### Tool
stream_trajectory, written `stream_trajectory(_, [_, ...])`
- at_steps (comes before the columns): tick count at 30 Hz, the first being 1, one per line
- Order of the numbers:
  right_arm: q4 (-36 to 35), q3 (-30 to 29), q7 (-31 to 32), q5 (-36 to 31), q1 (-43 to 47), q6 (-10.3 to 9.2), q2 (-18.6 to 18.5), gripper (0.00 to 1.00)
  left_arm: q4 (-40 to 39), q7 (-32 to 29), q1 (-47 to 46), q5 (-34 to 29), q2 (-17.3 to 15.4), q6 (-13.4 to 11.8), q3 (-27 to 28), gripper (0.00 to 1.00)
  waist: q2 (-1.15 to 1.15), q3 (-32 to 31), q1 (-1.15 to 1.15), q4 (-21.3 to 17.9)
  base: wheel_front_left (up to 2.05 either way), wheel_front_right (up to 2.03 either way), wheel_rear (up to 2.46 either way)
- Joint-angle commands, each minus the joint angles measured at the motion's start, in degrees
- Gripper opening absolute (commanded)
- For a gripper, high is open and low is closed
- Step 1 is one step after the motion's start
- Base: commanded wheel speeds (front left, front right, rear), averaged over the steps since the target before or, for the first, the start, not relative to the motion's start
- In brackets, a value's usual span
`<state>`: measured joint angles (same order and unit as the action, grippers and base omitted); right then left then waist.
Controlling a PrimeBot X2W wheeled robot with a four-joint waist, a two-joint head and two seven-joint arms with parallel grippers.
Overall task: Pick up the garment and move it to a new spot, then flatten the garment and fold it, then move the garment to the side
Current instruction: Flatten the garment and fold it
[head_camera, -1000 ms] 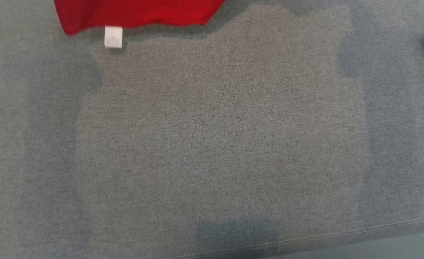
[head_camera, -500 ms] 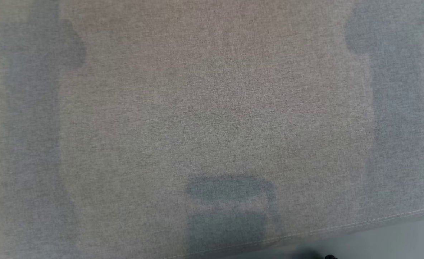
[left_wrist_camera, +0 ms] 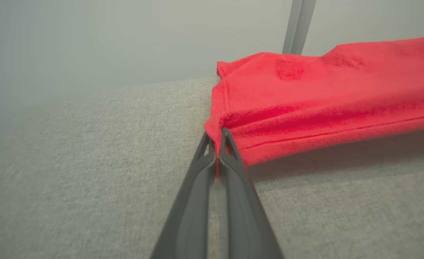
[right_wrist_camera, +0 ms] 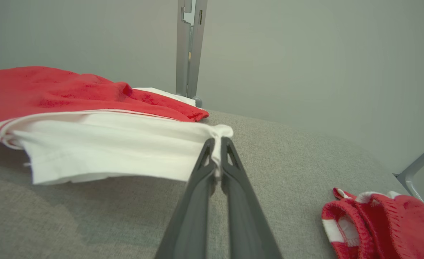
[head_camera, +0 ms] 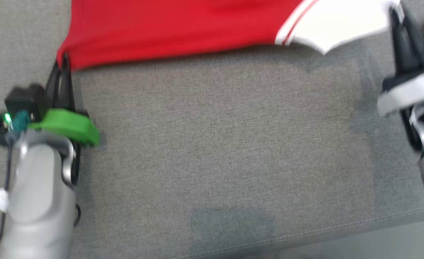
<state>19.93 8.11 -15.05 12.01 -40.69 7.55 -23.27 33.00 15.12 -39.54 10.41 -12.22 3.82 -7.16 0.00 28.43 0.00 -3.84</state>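
The garment (head_camera: 183, 28) is red with a white sleeve and thin red stripes, stretched across the top of the head view just above the grey cushion. My left gripper (head_camera: 63, 62) is shut on its red corner at the left. In the left wrist view the left gripper (left_wrist_camera: 216, 141) pinches the red hem of the garment (left_wrist_camera: 323, 97), which hangs slightly off the surface. My right gripper (head_camera: 399, 21) is shut on the white sleeve at the upper right. The right wrist view shows the right gripper (right_wrist_camera: 217, 147) clamping bunched white fabric of the garment (right_wrist_camera: 100, 144).
A grey fabric cushion (head_camera: 219, 144) spreads under everything, its stitched front edge (head_camera: 341, 233) at the bottom. A second red-and-white knitted item (right_wrist_camera: 384, 223) lies on the cushion at the right. A metal post (right_wrist_camera: 190, 50) stands behind the cushion against a plain wall.
The head camera has shifted, so the whole picture moved. Both arms and the stretched garment have come into the head view; half a second ago only bare cushion showed.
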Motion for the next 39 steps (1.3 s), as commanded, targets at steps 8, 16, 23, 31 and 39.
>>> stream_trajectory(8, [4.59, -3.84, -0.15, 4.25, 20.09, -0.18, 1.93, 0.0, 1.48, -0.01, 18.13, -1.04, 4.58, 1.27, 5.11, 0.0, 0.0, -13.56, 0.0, 1.14, 0.0, 0.0, 0.0])
stream_trajectory(16, [9.59, -3.23, -0.16, 5.79, 33.01, -0.19, 4.08, 0.0, 1.64, -0.01, 32.13, -1.42, 7.8, 1.43, 8.4, 0.0, 0.0, -23.56, 0.0, 0.62, 0.0, 0.0, 0.0])
stream_trajectory(23, [12.34, -3.69, -0.16, 6.42, 38.72, -0.21, 3.01, 0.0, 1.87, 0.0, 40.57, -0.34, 8.69, 0.79, 10.31, 0.0, 0.0, -29.26, 0.0, 0.91, 0.0, 0.0, 0.0])
stream_trajectory(31, [12.69, -5.59, -0.16, 6.91, 42.92, -0.49, 2.26, 0.0, 2.62, 0.0, 45.8, 2.28, 8.67, -0.17, 9.21, 0.0, 0.0, -32.34, 0.0, 2.13, 0.0, 0.0, 0.0])
stream_trajectory(39, [10.9, -7.16, -0.17, 7.38, 45.39, -0.49, 2.89, 0.0, 1.06, 0.0, 48.66, 3.45, 8.65, -0.18, 7.44, 0.0, 0.0, -32.86, 0.0, 3.22, 0.0, 0.0, 0.0])
